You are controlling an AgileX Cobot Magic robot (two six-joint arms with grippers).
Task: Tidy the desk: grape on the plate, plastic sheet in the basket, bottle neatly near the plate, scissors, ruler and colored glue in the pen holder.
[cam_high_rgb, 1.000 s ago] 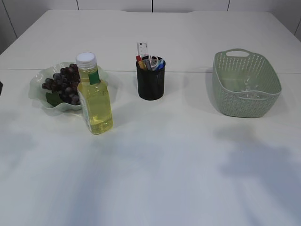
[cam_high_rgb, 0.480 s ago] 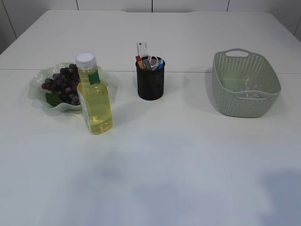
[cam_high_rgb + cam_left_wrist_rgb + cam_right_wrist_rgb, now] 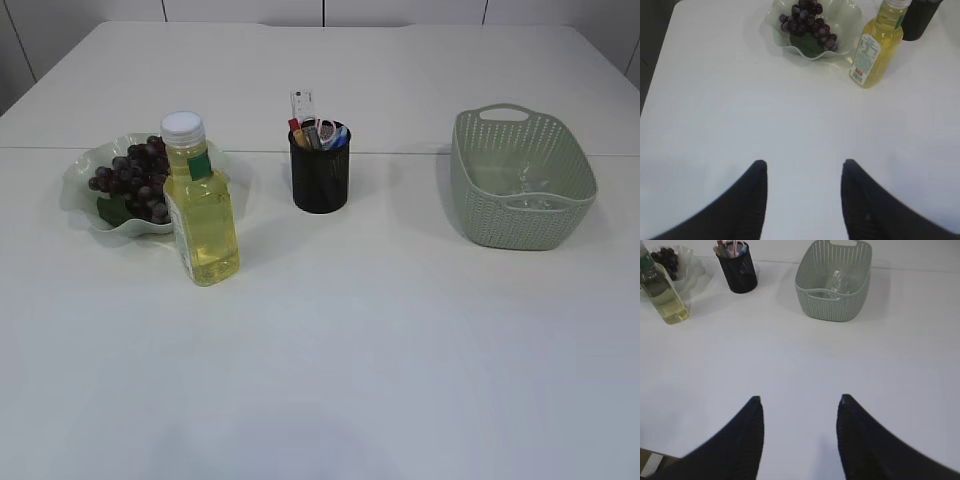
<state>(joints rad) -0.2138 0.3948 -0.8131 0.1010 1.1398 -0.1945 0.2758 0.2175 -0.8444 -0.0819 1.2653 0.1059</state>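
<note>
On the white bench [image 3: 400, 330] the grape [image 3: 132, 178] lies in the pale green plate [image 3: 78, 170] at the far left; the bottle [image 3: 200, 205] of yellow liquid stands upright just beside the plate, on its near right side. The black pen holder [image 3: 320, 178] stands in the middle, far side, with the ruler [image 3: 303, 102], the scissors [image 3: 322, 128] and the colored glue [image 3: 295, 127] sticking out of it. The green basket [image 3: 570, 200] is at the right, well apart; a clear plastic sheet [image 3: 836, 281] lies inside it. The left pincer [image 3: 802, 172] is spread and holds nothing above the bare bench; the right pincer [image 3: 799, 407] is also spread and holds nothing.
</note>
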